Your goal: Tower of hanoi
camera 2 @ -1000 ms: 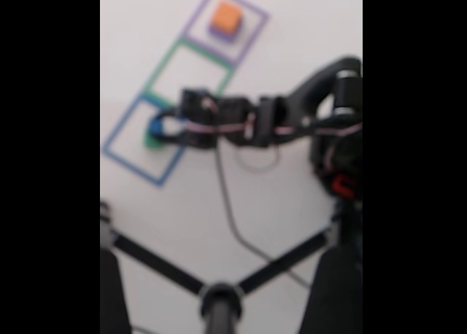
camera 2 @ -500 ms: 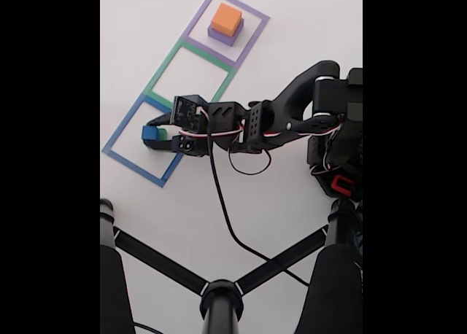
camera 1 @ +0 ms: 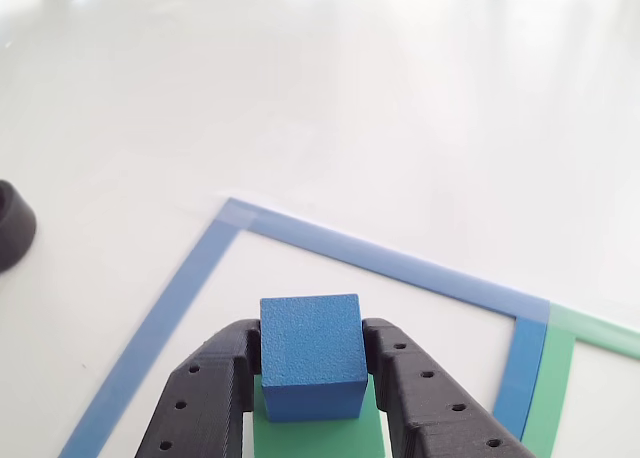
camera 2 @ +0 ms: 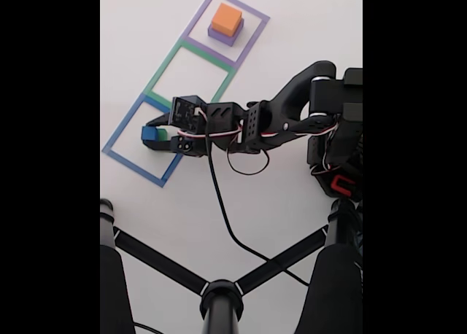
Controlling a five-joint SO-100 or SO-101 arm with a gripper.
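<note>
We see the gripper [camera 1: 312,378] clenched on the small blue cube [camera 1: 311,355], one black finger [camera 1: 205,398] pressed to each side. The cube seems to sit on the green block [camera 1: 318,436] beneath it, though contact is hard to judge. In the fixed view both lie inside the blue taped square [camera 2: 124,152] at the left, and the orange block [camera 2: 226,17] tops the purple block [camera 2: 221,35] at the far end.
</note>
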